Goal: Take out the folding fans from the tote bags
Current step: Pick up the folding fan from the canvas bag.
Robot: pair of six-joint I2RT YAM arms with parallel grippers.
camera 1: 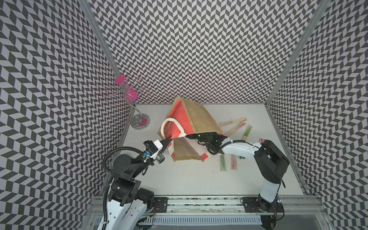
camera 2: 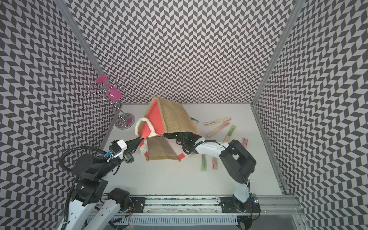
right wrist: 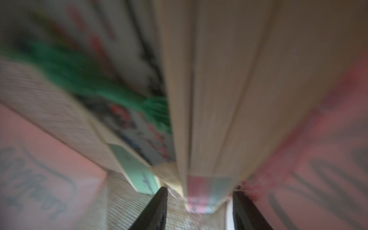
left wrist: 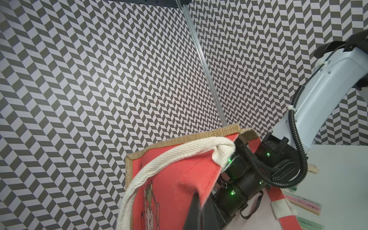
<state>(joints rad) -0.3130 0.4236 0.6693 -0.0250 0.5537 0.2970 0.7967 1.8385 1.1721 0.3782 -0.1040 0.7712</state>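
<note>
Chevron-patterned black-and-white walls closed in a white tabletop, where the tote bag lay tipped over with its mouth turned toward the right arm. The left gripper was clamped on the bag's red-orange rim and held the mouth lifted open. The right gripper's jaws were hidden in both top views, having reached inside the mouth. Its own wrist view showed the jaws parted, one on each side of the far end of a bamboo fan, with a thin gap at each side as far as the blur allowed. That fan lay along the gripper, its long axis running from the jaws back up toward the wrist camera. The right arm was plainly the nearer one, and a close followed by a pull back along that axis looked like the natural move. A green-paper fan and a green tassel lay aslant just beside it, close enough perhaps to drag along. Several loose fans lay on the table outside the bag, near the right arm. No brand or word could be read: the red panel carried a black inked figure in the left wrist view, and the dark script on the bag's pinkish inner walls was too blurred.
</note>
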